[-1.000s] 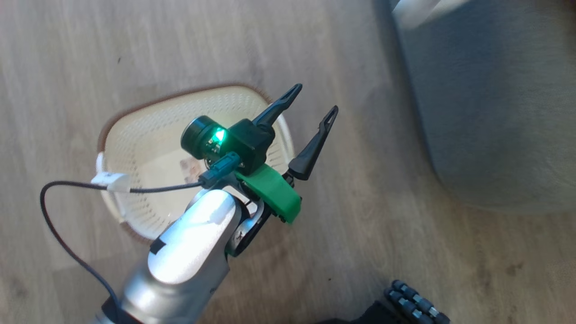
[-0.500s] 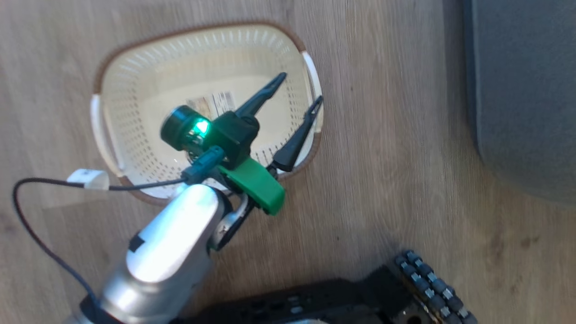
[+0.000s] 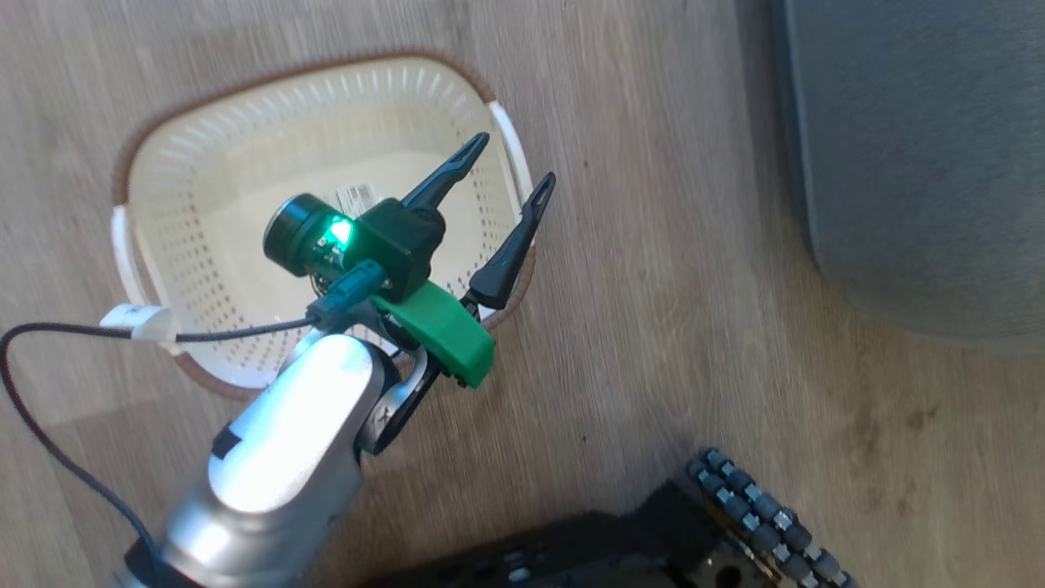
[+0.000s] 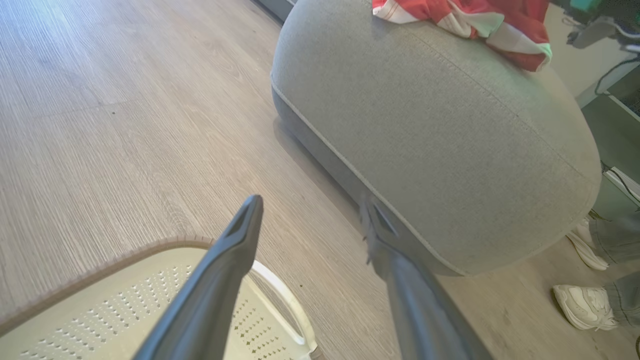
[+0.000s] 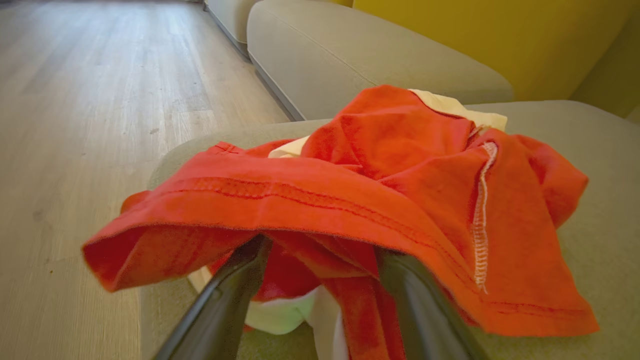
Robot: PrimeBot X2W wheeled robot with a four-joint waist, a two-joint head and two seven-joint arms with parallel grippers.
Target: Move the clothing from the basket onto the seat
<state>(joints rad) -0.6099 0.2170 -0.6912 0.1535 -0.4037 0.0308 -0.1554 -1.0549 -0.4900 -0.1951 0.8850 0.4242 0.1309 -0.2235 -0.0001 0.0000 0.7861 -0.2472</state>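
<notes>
The cream perforated basket (image 3: 204, 204) with its brown rim stands on the wood floor, holding nothing but a label sticker (image 3: 355, 194). My left gripper (image 3: 512, 162) hangs open and empty above the basket's right handle. The left wrist view has the same gripper (image 4: 310, 220) over the basket's rim (image 4: 150, 305), facing the grey seat (image 4: 435, 145), where red and white clothing (image 4: 465, 20) lies on top. My right gripper (image 5: 322, 250) is open on the seat (image 5: 590, 210), its tips hidden under the crumpled red clothing (image 5: 400, 165).
My dark base (image 3: 588, 547) and its roller wheel (image 3: 759, 523) sit at the bottom of the head view. The seat (image 3: 922, 147) fills the upper right. A person's white shoes (image 4: 585, 305) stand by the seat's far end. More sofa cushions (image 5: 360, 55) lie behind.
The head camera has swung, so the basket and seat sit differently in the picture. My left gripper stays open, now over the basket's right side instead of past its rim.
</notes>
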